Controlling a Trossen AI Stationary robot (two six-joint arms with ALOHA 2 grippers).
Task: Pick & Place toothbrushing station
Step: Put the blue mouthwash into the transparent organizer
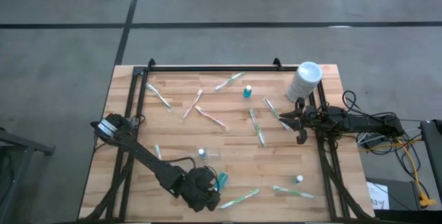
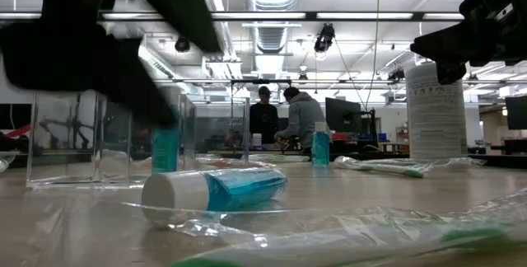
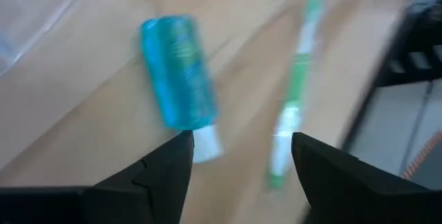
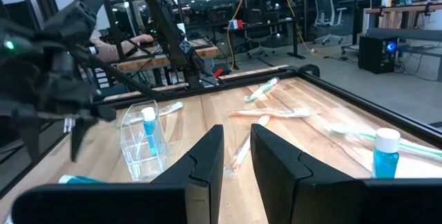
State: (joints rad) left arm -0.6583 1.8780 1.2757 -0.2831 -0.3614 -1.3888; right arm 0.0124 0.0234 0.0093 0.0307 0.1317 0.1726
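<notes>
Across the wooden table [image 1: 228, 137] I see wrapped toothbrushes [image 1: 257, 127] scattered; my left gripper [image 3: 238, 158] hangs released over a teal tube [image 3: 178, 72], right gripper [image 4: 237, 155] nearly clenched, empty; people [image 2: 300, 119] work behind.

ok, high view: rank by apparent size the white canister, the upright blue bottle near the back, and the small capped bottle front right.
1. white canister, clearly largest.
2. upright blue bottle.
3. small capped bottle, though these two look close; ranking unsure.

Teal tube [image 3: 178, 72], white cap; green-white toothbrush [image 3: 293, 92]; light wood table [image 1: 228, 148].
</notes>
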